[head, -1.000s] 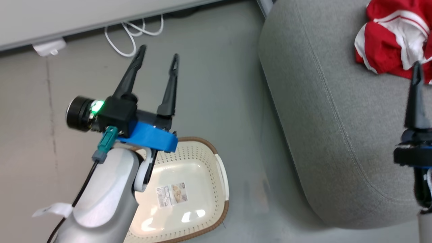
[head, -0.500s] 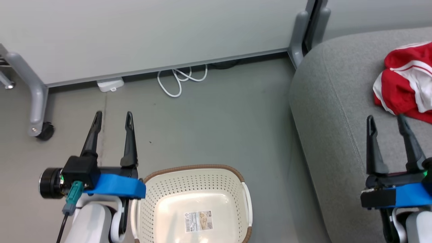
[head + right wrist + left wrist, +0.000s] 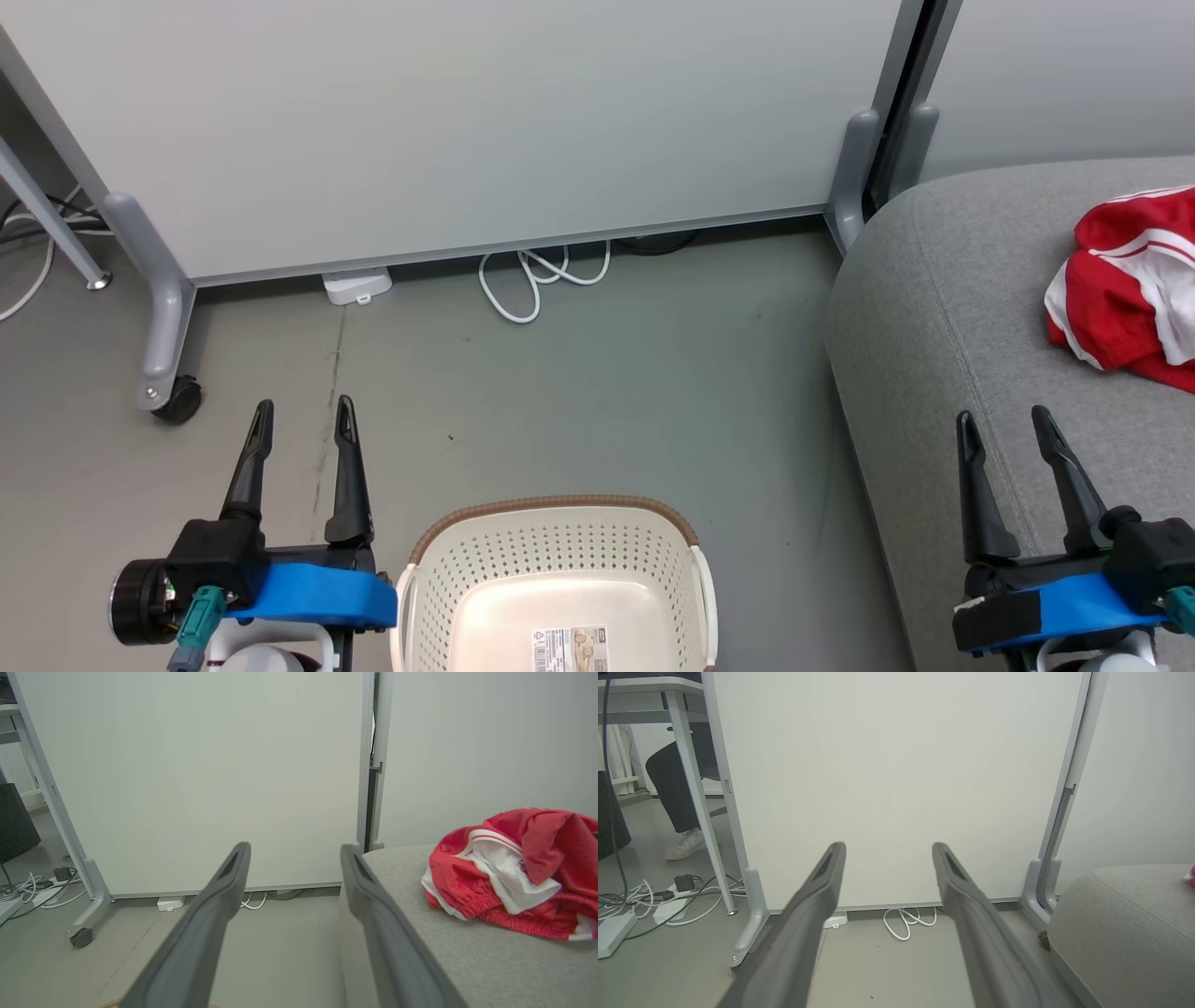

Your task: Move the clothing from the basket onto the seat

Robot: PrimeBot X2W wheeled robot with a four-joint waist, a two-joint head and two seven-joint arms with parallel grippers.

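One slim grey metal desk leg (image 3: 49, 219): far left of the head view, white cables on the floor beside it.
Large pale partition panel (image 3: 467, 121): upright behind the open floor, on grey feet, with a black castor (image 3: 179, 401) under the left foot.
Left end effector (image 3: 304, 411): lower left, over the grey floor, just left of the basket; its two long dark fingers stand apart, gripping nothing.
Looped white cable (image 3: 537, 280): on the floor at the panel's base, with a small white adapter block (image 3: 357, 285) to its left.
Cream-white perforated plastic basket (image 3: 551, 504): brown woven-look rim, on the floor at bottom centre; a printed label (image 3: 571, 646) lies on its bottom.
Light grey fabric-upholstered seat (image 3: 934, 308): right of the basket, rounded edge with a stitched seam.
Right end effector (image 3: 1001, 417): lower right, over the seat's near part; fingers spread wide, holding nothing, apart from the clothing.
Crumpled red clothing (image 3: 1111, 308): white-trimmed, lying on the seat at the right edge.
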